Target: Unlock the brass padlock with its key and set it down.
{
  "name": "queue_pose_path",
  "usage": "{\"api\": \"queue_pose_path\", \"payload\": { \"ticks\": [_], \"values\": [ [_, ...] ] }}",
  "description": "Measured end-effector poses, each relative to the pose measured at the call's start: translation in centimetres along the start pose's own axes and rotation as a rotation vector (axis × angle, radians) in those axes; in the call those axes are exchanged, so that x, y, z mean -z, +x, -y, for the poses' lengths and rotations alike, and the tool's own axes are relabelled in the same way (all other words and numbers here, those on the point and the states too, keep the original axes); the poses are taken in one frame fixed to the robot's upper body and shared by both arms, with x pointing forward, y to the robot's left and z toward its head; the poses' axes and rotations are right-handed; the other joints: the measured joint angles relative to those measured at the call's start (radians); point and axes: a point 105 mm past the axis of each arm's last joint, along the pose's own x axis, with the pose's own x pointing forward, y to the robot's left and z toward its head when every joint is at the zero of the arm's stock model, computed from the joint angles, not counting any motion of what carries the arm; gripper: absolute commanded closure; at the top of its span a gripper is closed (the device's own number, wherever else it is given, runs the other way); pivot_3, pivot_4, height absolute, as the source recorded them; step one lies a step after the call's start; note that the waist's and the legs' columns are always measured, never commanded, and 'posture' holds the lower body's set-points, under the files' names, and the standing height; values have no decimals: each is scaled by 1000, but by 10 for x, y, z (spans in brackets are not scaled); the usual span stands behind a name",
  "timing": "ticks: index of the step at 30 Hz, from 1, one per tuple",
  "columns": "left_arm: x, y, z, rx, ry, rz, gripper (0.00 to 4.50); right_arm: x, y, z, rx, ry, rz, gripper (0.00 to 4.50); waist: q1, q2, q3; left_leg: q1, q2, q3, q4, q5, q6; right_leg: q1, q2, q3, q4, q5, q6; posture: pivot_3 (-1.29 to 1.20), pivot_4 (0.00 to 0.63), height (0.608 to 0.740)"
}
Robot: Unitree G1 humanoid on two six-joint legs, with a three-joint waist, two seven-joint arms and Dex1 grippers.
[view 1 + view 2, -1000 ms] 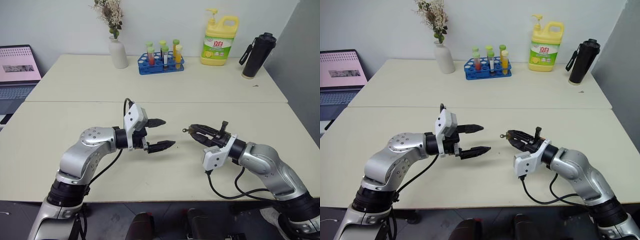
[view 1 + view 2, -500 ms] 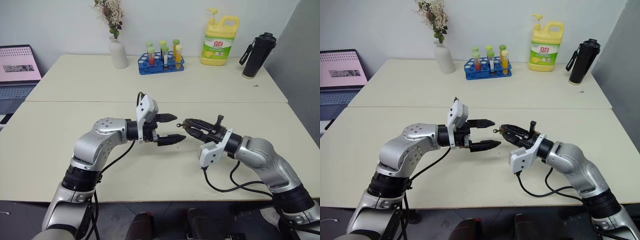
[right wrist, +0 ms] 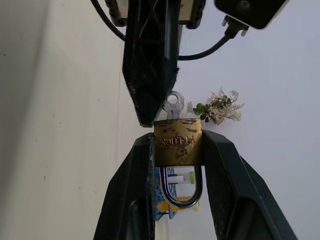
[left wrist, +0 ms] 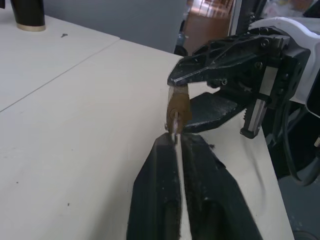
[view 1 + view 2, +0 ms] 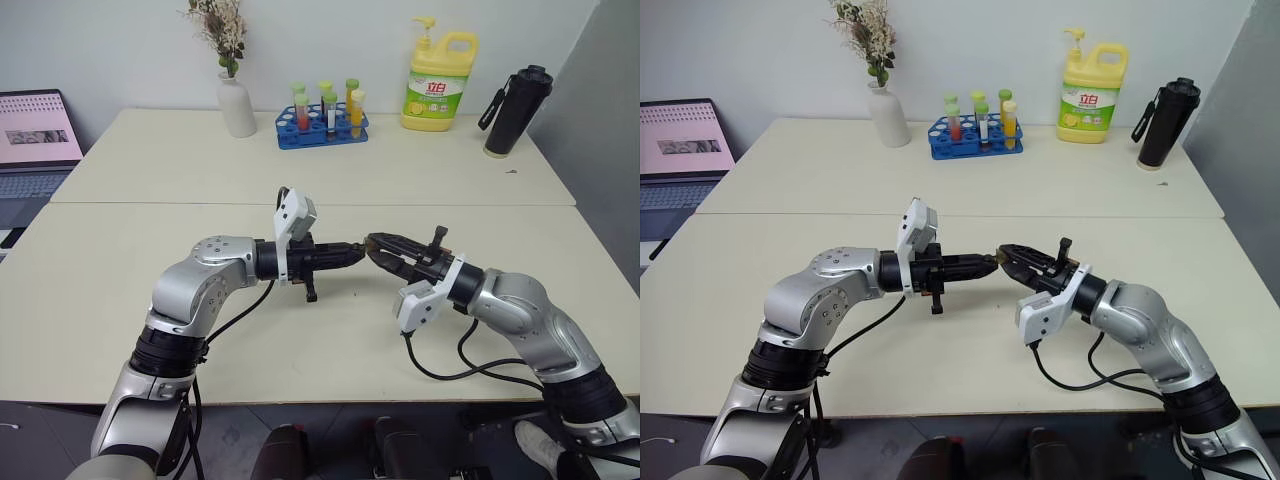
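Above the middle of the near table, my two grippers meet tip to tip. My right gripper [image 3: 177, 139] is shut on the brass padlock [image 3: 177, 142], squeezing its body between both fingers, with the silver shackle [image 3: 181, 192] pointing back toward the wrist. The key [image 3: 173, 102] sticks out of the lock's far end. My left gripper [image 4: 176, 140] is shut on the key [image 4: 175, 131], its fingertips almost against the padlock [image 4: 178, 105]. From the head, the left gripper [image 5: 352, 253] points right and the right gripper [image 5: 376, 245] points left, both held level above the table.
On the far table stand a white vase with dried flowers [image 5: 237, 105], a blue rack of test tubes [image 5: 323, 122], a yellow detergent bottle [image 5: 438, 85] and a black flask [image 5: 516, 110]. A laptop [image 5: 35, 140] sits at the left edge. A seam [image 5: 150, 203] joins the two tables.
My left gripper went from wide open to shut, swinging right until its tips met the right gripper's and closed on the key. The right gripper shifted slightly left, still holding the padlock.
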Motion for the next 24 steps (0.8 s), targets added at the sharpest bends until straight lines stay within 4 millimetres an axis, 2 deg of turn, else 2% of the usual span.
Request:
{"api": "queue_pose_path", "payload": {
  "ticks": [10, 13, 18, 24],
  "values": [
    [0, 0, 0, 2, -10, 0, 4500, 1, 0, -1, -4, 16, 1, 3574, 0, 0, 0, 0, 0, 0, 0, 0, 0, 0, 0, 0, 0, 0, 0, 0, 150, 740],
    [0, -3, 1, 17, -18, -2, 3898, 2, 0, -2, -13, 25, -3, 3574, 0, 0, 0, 0, 0, 0, 0, 0, 0, 0, 0, 0, 0, 0, 0, 0, 150, 740],
    [3, -10, 0, 0, 10, -17, 2360, 8, -1, -7, -27, 58, -33, 3574, 0, 0, 0, 0, 0, 0, 0, 0, 0, 0, 0, 0, 0, 0, 0, 0, 150, 740],
    [-3, -16, 1, 15, -41, 21, 2321, 9, -2, -8, -45, 53, -34, 3574, 0, 0, 0, 0, 0, 0, 0, 0, 0, 0, 0, 0, 0, 0, 0, 0, 150, 740]
  ]
}}
